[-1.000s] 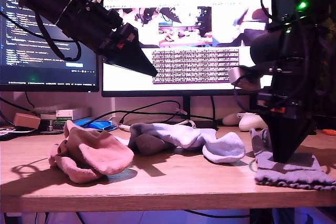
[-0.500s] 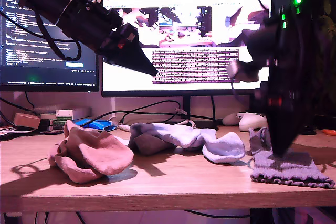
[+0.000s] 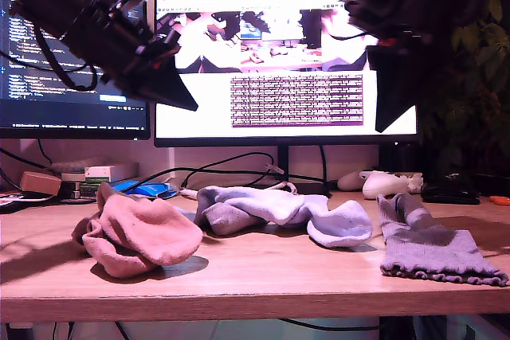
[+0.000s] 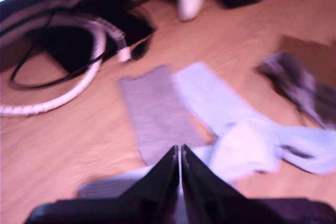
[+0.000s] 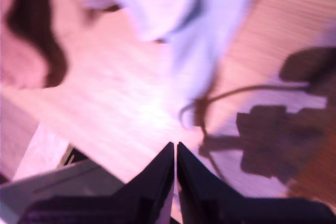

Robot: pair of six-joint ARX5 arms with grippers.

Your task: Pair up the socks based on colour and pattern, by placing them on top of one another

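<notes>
Just ahead of my first gripper (image 4: 179,156) lay a grey-lavender sock (image 4: 155,114) just beside a pale-blue sock (image 4: 215,103); that pincer was pinched together, empty. My second gripper (image 5: 175,153), equally closed, overlooked perhaps another pale sock (image 5: 205,30). Between pairings, I judged: next, open above a match.

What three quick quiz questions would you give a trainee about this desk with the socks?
1. True or false: my first gripper holds a sock.
2. Which sock lies farthest toward the exterior view's right? A) pink sock B) pale-blue sock C) grey frilly-edged sock
3. Name the white device on the desk behind that grey sock.
Key: 1 false, its jaws are closed and empty; 2 C; 3 game controller.
</notes>
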